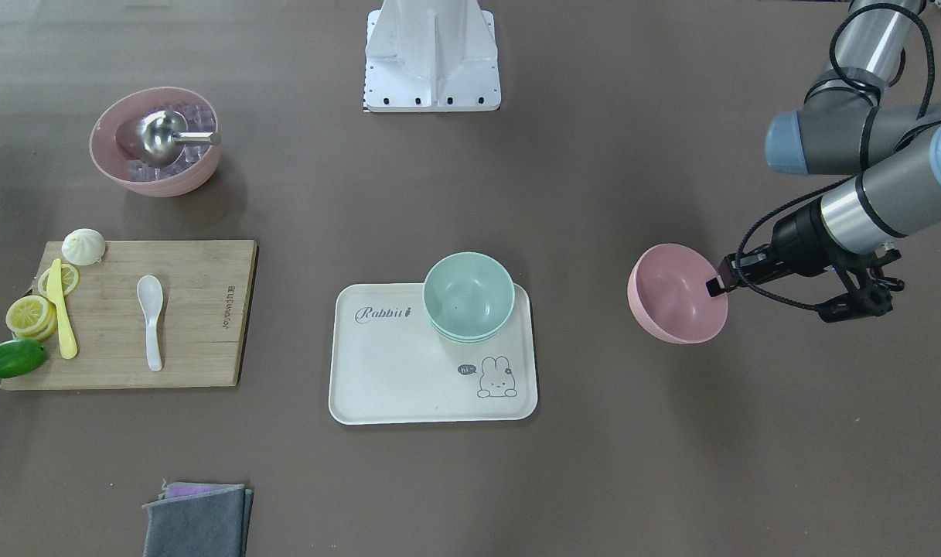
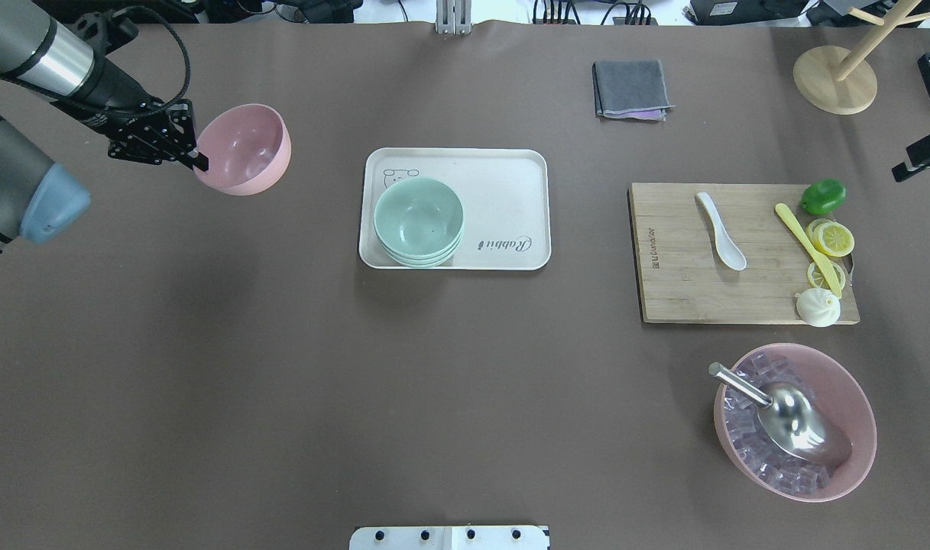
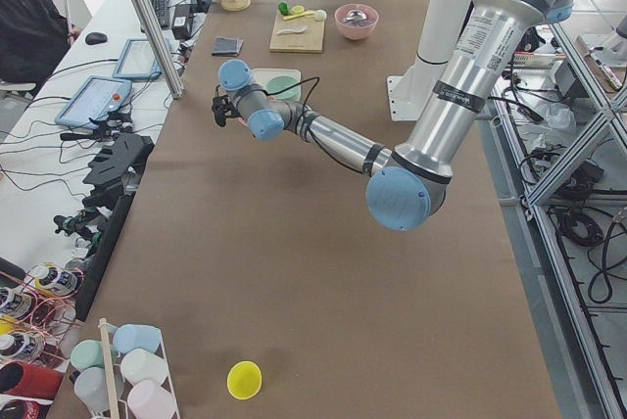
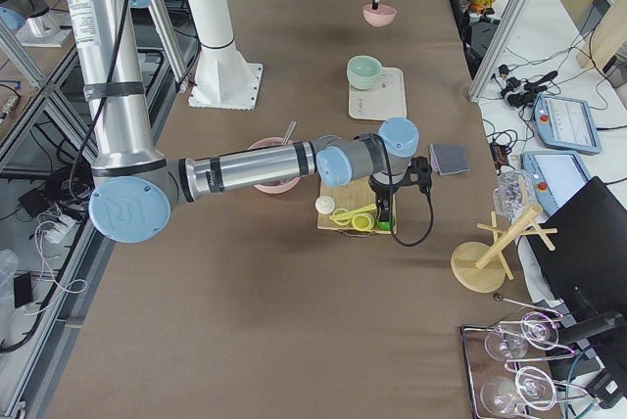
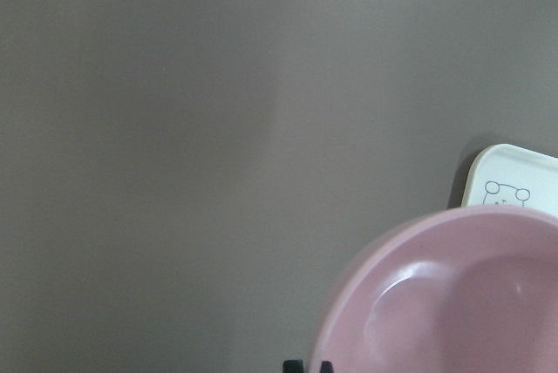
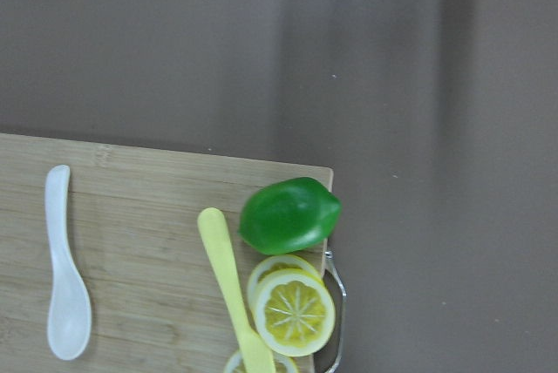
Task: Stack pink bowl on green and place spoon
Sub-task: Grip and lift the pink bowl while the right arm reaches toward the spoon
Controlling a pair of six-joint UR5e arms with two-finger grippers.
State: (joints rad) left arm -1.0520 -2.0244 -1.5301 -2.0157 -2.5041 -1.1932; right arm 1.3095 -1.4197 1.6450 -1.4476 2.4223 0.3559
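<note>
Pink bowl (image 5: 453, 295) fills the lower right of the left wrist view, with a corner of the white tray (image 5: 514, 183) just beyond its rim. Seen from overhead, the left hand (image 2: 197, 159) pinches that bowl by the rim on the side away from the tray, one finger inside and one outside, and the bowl sits slightly tilted on the robot's left, well apart from the tray; it is clear of the desk (image 2: 281, 367). On the tray's end nearer the pink bowl, beside the bunny drawing, stands the stack of green bowls (image 2: 419, 221), upright and open. On the robot's right lies a wooden cutting board (image 2: 678, 260) with the white spoon (image 2: 720, 231) flat on it, bowl end toward the robot. At the board's outer end are a yellow knife (image 6: 231, 286), lemon slices (image 6: 294, 312), a green lime (image 6: 289, 214) and a white bun (image 2: 818, 307). The right hand (image 4: 384, 211) hovers over that end by the lime; its fingers are spread. Nearer the robot stands a larger ice bowl (image 2: 854, 397) holding ice cubes and a metal scoop (image 2: 793, 416). A folded grey cloth (image 2: 631, 88) lies on the far side of the desk.
</note>
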